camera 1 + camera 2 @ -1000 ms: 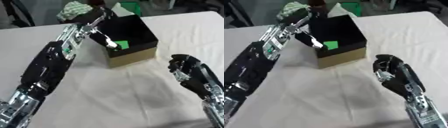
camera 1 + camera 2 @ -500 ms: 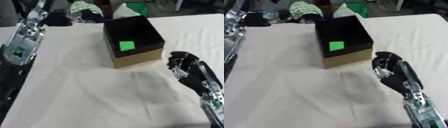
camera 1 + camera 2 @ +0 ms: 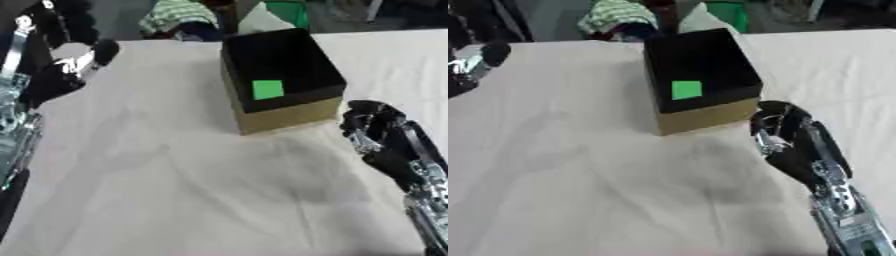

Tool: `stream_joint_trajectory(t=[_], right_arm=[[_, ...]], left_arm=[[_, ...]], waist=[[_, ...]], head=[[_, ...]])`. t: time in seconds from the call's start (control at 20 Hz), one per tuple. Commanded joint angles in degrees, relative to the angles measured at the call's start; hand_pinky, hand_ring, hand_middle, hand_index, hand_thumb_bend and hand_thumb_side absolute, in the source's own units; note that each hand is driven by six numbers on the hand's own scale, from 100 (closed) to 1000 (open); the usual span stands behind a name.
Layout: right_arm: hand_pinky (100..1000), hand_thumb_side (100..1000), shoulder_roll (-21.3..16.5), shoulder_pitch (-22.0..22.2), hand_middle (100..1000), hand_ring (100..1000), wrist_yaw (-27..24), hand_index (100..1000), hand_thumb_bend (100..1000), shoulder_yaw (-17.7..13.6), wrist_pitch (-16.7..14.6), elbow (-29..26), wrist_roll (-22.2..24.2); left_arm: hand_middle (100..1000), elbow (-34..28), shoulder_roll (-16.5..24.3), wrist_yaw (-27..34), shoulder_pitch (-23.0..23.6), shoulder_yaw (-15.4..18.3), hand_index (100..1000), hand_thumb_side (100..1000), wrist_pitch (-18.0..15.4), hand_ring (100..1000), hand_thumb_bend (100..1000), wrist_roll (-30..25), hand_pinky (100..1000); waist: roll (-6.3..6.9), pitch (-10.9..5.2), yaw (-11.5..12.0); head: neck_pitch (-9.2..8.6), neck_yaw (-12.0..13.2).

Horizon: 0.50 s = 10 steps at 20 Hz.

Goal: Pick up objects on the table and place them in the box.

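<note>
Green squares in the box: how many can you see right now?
1. A single green square lies on the dark floor inside the box, toward its near side. The box's near wall may hide anything lying right behind it.

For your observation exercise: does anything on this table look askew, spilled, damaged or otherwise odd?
Nothing looks spilled or damaged. The box stands upright but turned askew to the table's edges, with a green square lying flat inside. The cloth shows a few creases. The right hand sits curled beside the box, holding nothing.
</note>
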Motion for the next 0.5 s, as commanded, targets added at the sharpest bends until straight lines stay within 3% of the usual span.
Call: stream_joint_trajectory(t=[0.05,0.5], right_arm=[[608,354,-0.6,-0.5,621,626,0.2,765,184,-0.7,-0.1,-0.9,-0.4],[607,354,-0.3,-0.6,621,625,0.2,765,184,-0.9,-0.2,-0.9,-0.8]], left_arm=[[564,-1.4,-2.0,-0.8,2.0,1.4,724,539,-0.5,584,689,0.7,587],[563,0.8,-5.9,-0.6,8.2,1.6,724,589,-1.8,582,669,0.7,581]], waist=[[-0.23,-0.47,0.3],[-0.56,0.06,0.6]], head=[[0.45,0.2],[0.11,0.2]])
